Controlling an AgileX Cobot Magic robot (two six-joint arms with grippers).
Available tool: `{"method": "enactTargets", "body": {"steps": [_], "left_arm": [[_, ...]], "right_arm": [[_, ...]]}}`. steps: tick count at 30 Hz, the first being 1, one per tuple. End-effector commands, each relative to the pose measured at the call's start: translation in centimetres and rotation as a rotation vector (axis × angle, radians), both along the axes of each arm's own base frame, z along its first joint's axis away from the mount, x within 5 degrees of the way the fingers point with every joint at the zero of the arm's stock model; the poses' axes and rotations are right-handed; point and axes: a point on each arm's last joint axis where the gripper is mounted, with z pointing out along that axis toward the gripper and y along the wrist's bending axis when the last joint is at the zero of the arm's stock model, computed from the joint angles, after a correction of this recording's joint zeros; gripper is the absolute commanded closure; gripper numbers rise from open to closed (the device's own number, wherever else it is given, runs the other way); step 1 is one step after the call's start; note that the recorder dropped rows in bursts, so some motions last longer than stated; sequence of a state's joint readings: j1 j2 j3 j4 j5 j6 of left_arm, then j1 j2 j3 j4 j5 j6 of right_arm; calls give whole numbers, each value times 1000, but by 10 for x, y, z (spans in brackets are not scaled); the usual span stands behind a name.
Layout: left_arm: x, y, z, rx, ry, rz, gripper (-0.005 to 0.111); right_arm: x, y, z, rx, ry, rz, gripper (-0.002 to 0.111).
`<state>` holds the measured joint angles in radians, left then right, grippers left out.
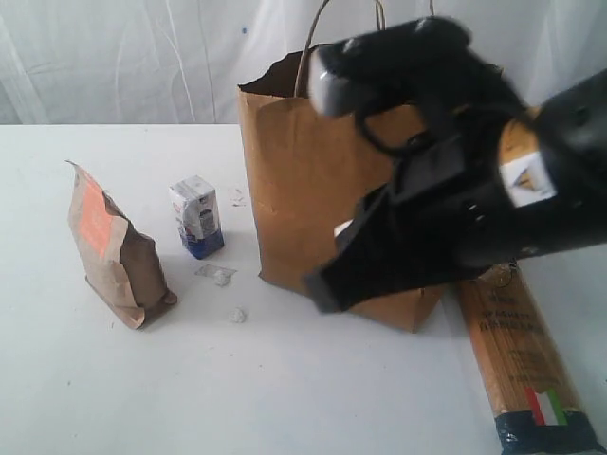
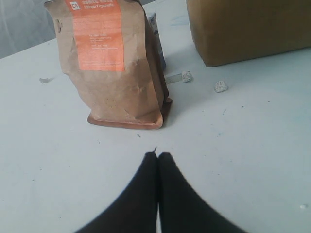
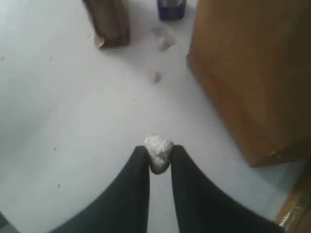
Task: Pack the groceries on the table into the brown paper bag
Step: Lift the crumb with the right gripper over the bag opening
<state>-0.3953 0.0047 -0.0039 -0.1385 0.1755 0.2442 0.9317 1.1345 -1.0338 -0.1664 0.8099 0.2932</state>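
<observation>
Pouch [image 1: 114, 251]: brown, orange label, upright on table [image 1: 313, 398], far left; top cut off in left wrist view
Carton [image 1: 197, 216]: upright beside it, print unreadable
Left gripper [image 2: 158, 156]: fingers together, empty, facing the pouch
Paper bag [image 1: 303, 190]: upright, centre; contents hidden, right half blocked by right arm [image 1: 455, 199]
Right gripper [image 3: 159, 154]: clamped on white lump [image 3: 156, 145]
Spaghetti packet [image 1: 526, 370]: flat, far right, upper end hidden
</observation>
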Motion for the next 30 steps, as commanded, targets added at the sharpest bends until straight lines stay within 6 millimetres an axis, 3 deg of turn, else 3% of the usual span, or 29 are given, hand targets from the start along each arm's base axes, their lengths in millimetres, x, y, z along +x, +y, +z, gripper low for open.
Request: {"method": "enactTargets", "body": {"steps": [1,4,9,16,23,30], "left_arm": [[0,0,-1,-8,2,5,107],[0,0,-1,-8,2,5,107],[0,0,-1,-8,2,5,107],[0,0,-1,-8,2,5,107],[0,0,-1,-8,2,5,107],[0,0,-1,-8,2,5,107]], "right_arm": [[7,-27,14,37,-68,-108,95],[17,-42,23,60,-97,-188,95],[38,-62,54,117,-230,-277,95],[73,-67,80,127,-270,-304,95],[134,-62,63,66,-156,-334,95],[170,-48,43,8,-110,-293,95]]}}
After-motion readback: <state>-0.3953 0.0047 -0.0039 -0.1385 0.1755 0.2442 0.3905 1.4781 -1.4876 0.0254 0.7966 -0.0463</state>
